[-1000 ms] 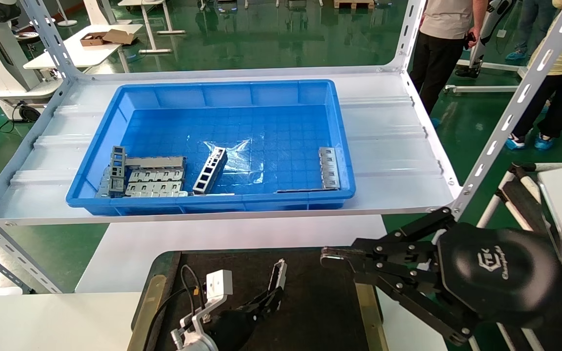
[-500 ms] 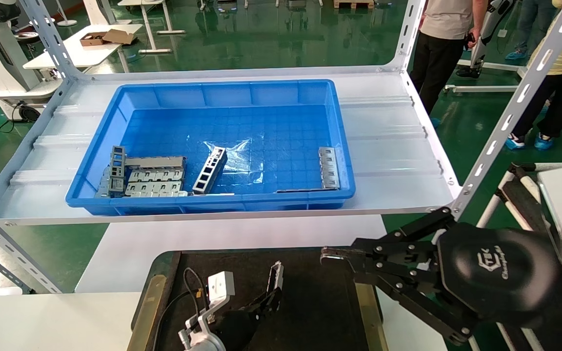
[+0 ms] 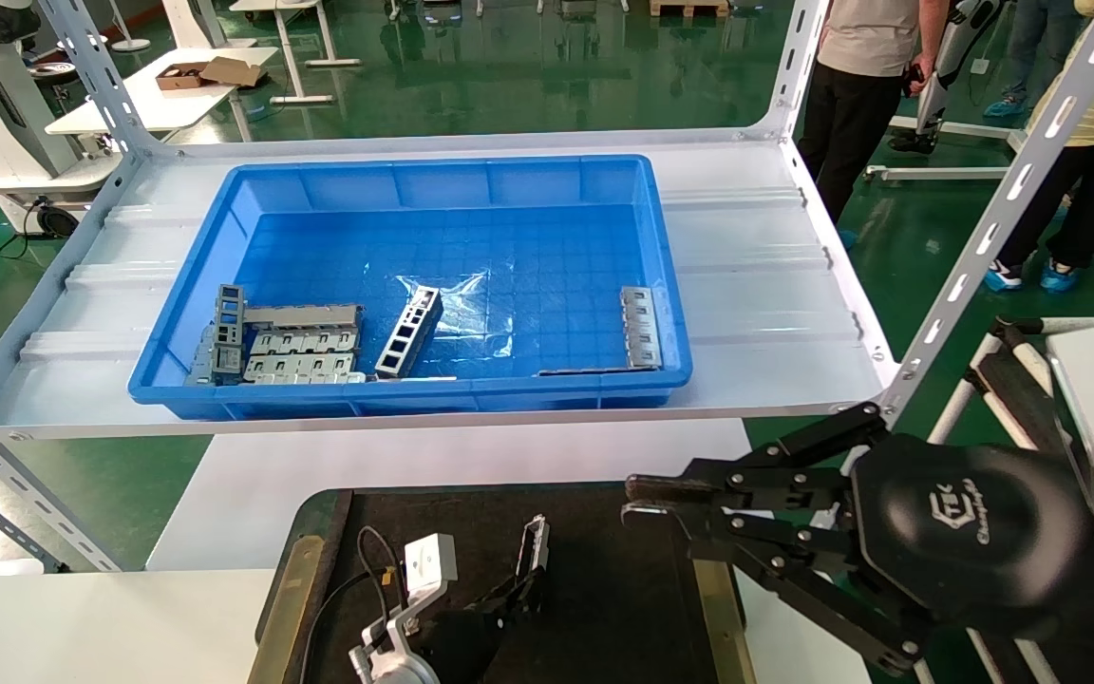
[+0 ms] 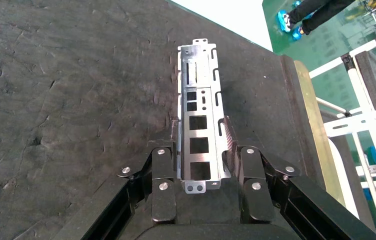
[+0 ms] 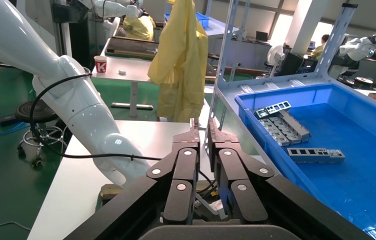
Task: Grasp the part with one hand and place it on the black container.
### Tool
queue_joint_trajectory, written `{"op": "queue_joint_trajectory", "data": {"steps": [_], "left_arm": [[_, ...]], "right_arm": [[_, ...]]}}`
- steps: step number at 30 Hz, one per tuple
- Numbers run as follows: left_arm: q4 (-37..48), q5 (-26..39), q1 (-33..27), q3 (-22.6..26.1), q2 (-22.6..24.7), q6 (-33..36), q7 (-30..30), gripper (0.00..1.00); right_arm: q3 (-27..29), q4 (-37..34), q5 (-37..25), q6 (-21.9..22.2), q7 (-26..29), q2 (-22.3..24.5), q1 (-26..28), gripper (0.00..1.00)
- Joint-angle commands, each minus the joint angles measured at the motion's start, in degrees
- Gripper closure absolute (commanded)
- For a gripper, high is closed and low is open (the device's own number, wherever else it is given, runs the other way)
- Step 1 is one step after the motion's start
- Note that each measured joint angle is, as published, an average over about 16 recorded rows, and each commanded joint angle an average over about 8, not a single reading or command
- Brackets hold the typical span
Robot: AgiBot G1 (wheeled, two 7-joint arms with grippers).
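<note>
Matte black container, slotted grey metal part in left pincer

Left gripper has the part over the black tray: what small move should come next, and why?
Probably lower it the last bit and open. The left gripper is shut on the part, which hangs just over the black container; whether it touches yet, I cannot tell. The right gripper is shut, parked beside the tray.
</note>
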Motion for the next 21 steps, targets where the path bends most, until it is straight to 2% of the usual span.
{"op": "queue_joint_trajectory", "data": {"steps": [1,12,21], "left_arm": [[-0.3,-0.5,-0.1,0.5,-0.1,-0.4,0.3,0.0],[-3.9,-2.2,-1.2,1.7,-2.0,-1.1,1.0,0.0],[-11.9,1.7,-2.4,1.3,-8.7,2.9,3.2,0.0]], "right_arm": [[0.0,0.0,0.0,0.0,0.0,0.0,0.0,0.0],[0.0,0.0,0.0,0.0,0.0,0.0,0.0,0.0],[0.0,0.0,0.0,0.0,0.0,0.0,0.0,0.0]]}}
